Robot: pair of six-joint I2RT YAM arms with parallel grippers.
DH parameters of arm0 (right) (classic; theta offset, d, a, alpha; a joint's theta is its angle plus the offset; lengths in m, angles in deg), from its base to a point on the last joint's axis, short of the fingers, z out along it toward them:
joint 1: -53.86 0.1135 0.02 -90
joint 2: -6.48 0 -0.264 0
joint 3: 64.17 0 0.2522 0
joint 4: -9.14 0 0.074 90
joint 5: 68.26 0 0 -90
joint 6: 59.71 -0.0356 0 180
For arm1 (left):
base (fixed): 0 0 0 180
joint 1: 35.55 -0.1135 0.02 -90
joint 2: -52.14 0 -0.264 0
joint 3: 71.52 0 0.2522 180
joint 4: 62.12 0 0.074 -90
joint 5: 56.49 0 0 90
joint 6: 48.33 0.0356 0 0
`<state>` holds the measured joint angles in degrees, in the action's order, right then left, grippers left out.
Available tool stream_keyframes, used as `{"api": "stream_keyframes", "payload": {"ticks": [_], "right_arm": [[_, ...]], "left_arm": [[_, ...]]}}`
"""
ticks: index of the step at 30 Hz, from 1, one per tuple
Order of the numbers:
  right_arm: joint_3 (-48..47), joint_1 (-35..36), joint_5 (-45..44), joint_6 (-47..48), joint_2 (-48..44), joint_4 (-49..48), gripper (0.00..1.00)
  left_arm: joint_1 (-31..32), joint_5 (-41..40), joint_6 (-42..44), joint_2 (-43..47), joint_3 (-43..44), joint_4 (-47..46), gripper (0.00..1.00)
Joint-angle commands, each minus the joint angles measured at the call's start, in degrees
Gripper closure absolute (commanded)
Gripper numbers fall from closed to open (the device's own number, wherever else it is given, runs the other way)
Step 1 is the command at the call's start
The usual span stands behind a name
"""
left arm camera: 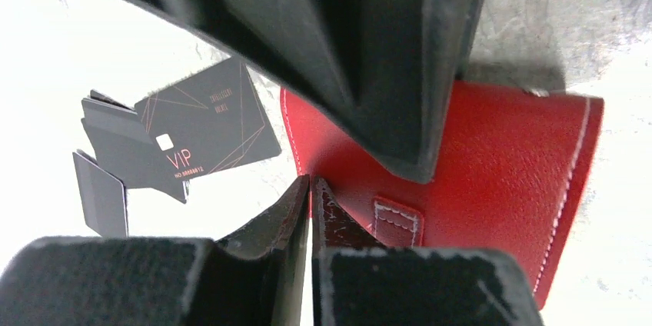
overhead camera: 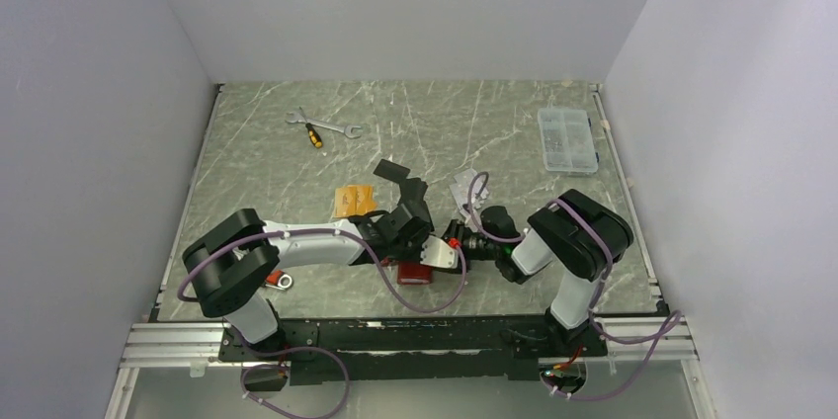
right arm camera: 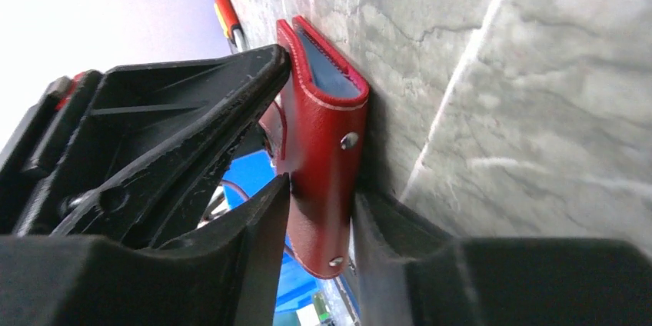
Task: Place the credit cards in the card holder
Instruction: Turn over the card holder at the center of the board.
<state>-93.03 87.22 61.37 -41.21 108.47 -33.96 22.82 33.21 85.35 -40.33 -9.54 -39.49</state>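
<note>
The dark-red card holder [overhead camera: 413, 274] lies near the table's front edge, between the two arms. In the right wrist view it [right arm camera: 323, 126] stands on edge between my right gripper's [right arm camera: 319, 211] fingers, which pinch its lower part. My left gripper [left arm camera: 311, 187] is shut just at the holder's [left arm camera: 492, 164] edge, beside its snap tab, with nothing seen between the fingers. One right finger [left arm camera: 369, 57] presses on the holder's cover. Black cards [left arm camera: 207, 122] lie fanned beyond it. Orange cards [overhead camera: 354, 202], black cards [overhead camera: 392, 170] and silver-grey cards [overhead camera: 462, 187] lie behind the grippers.
A clear compartment box [overhead camera: 568, 139] sits at the back right. A wrench and a screwdriver [overhead camera: 321, 130] lie at the back left. A small metal tool [overhead camera: 284, 282] lies by the left arm near the front edge. White walls enclose the table.
</note>
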Motion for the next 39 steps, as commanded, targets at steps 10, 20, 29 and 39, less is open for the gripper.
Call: {"api": "stream_keyframes", "payload": {"ticks": [10, 20, 29, 39], "right_arm": [[-8.9, 1.8, -14.7, 14.8, -24.5, 38.9, 1.0], [-37.6, 5.2, -42.9, 30.9, -36.4, 100.8, 1.0], [-60.7, 21.3, -70.9, 21.8, -12.7, 132.1, 1.0], [-75.5, 32.3, -81.8, 14.1, 10.8, 142.4, 1.0]], "left_arm": [[-19.2, 17.9, -8.6, 10.5, 16.2, 24.7, 0.72], [-36.1, 29.0, -10.5, 19.6, 24.4, 36.0, 0.52], [-44.5, 31.4, -9.1, 24.6, 20.2, 39.5, 0.59], [-50.6, 31.6, -5.9, 29.1, 17.7, 42.4, 0.72]]}}
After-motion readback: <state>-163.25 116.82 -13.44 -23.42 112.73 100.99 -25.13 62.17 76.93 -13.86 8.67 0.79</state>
